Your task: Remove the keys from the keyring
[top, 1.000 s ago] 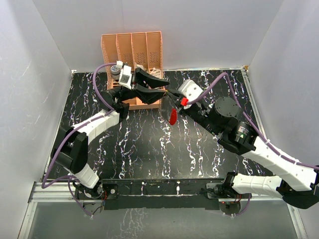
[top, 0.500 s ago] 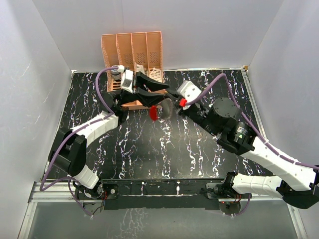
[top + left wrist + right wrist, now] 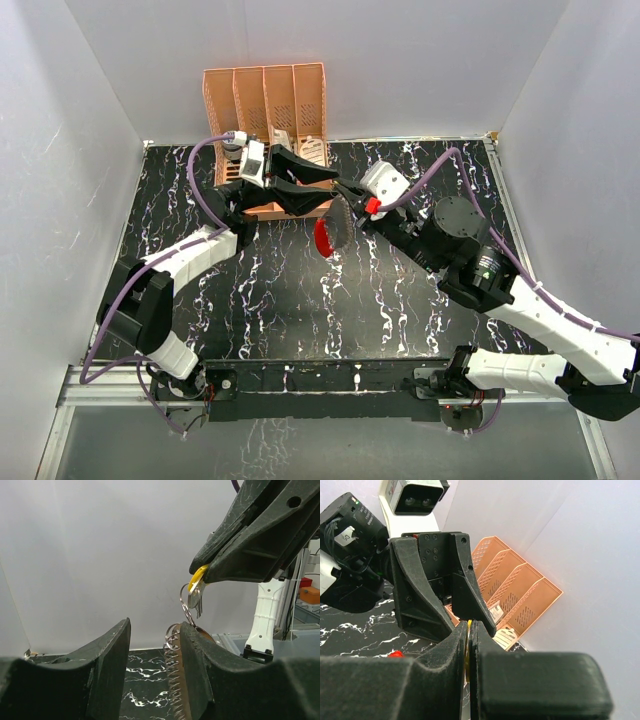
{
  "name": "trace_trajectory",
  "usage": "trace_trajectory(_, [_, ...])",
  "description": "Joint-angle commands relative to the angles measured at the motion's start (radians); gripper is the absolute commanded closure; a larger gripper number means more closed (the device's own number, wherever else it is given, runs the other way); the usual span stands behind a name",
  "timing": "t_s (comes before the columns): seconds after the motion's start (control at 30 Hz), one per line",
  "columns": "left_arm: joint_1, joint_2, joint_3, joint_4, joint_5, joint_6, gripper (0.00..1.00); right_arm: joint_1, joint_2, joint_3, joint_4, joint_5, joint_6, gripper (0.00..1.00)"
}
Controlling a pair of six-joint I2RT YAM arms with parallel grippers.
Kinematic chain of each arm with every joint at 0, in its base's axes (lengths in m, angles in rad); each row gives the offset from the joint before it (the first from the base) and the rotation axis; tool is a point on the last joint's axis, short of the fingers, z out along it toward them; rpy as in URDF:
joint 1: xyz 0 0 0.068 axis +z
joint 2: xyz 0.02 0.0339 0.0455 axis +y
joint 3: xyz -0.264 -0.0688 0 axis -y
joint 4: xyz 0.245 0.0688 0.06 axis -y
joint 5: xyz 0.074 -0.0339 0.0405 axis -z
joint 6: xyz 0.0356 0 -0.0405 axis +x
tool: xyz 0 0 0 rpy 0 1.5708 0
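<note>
Yellow: one key (image 3: 198, 576); silver: one keyring (image 3: 186, 608)

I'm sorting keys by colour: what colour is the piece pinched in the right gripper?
Yellow. The key shows best in the left wrist view.

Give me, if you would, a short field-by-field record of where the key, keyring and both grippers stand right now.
right gripper: shut on the yellow key, raised off the table
keyring: hangs below that key
red-and-grey tag: dangles from the keyring
left gripper: open, facing the right gripper; the keyring is beside one of its fingers, contact unclear
orange rack: at the back wall, behind both grippers
</note>
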State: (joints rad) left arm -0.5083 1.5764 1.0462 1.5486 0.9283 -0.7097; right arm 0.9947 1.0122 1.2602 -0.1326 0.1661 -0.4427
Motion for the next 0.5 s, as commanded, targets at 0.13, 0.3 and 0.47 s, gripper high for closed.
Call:
trace_trajectory(0.13, [-0.004, 0.005, 0.039, 0.161, -0.021, -0.086, 0.58, 0.000, -0.024, -0.004, 0.088, 0.002, 0.007, 1.00])
trace_trajectory(0.3, [-0.005, 0.028, 0.064, 0.196, -0.031, -0.120, 0.58, 0.001, -0.023, -0.008, 0.088, 0.001, 0.010, 1.00])
trace_trajectory(0.47, [-0.005, 0.047, 0.087, 0.235, -0.014, -0.176, 0.58, 0.001, -0.020, -0.012, 0.090, -0.003, 0.012, 1.00])
